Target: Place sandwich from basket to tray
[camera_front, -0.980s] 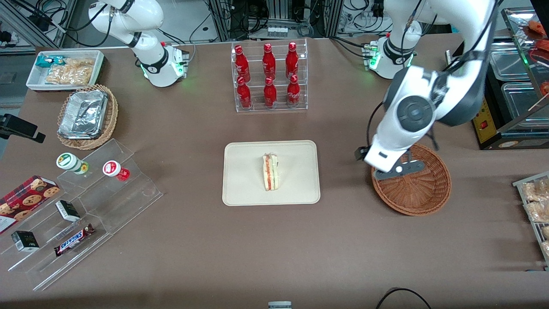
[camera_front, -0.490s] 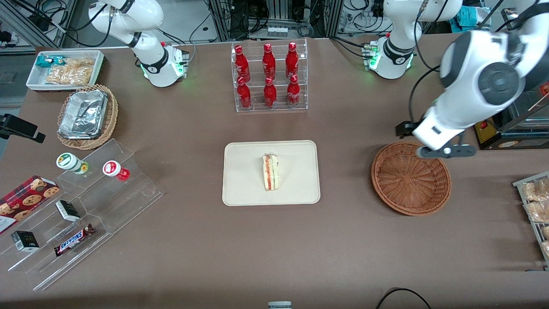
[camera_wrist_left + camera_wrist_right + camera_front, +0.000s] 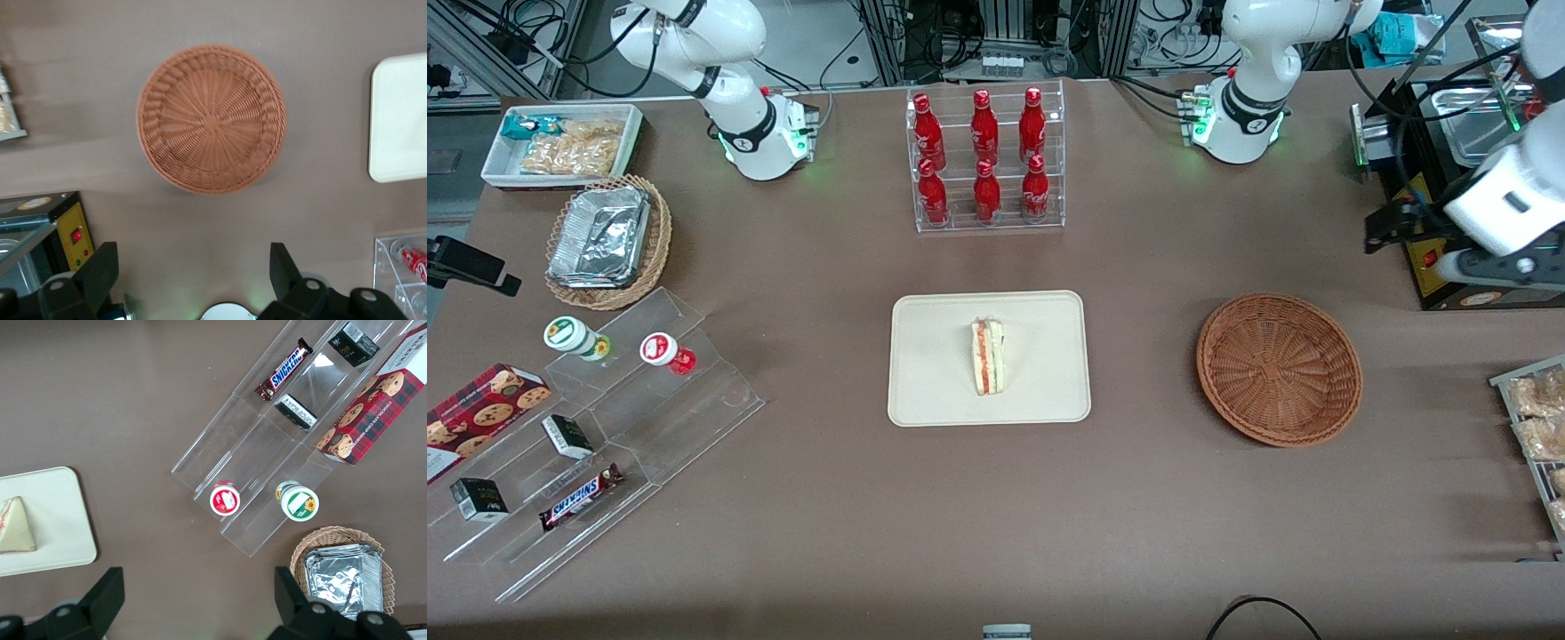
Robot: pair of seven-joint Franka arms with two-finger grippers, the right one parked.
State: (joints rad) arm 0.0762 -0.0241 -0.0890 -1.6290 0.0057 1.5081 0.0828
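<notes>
Now I'm holding my claw (image 3: pixel 190 267) spread and empty above the desk (image 3: pixel 1138 498), the sandwich (image 3: pixel 988 356) lying on the tray (image 3: pixel 925 373), nine o'clock of the bare basket (image 3: pixel 1279 369).

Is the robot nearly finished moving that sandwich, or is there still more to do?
It looks finished. The sandwich lies on the tray, and the basket holds nothing. Nothing is in hand: the gripper hangs high over the table, below the working arm's end, nearer to the front camera than the basket, its fingers open and holding nothing. Nothing visibly remains of the job.
</notes>
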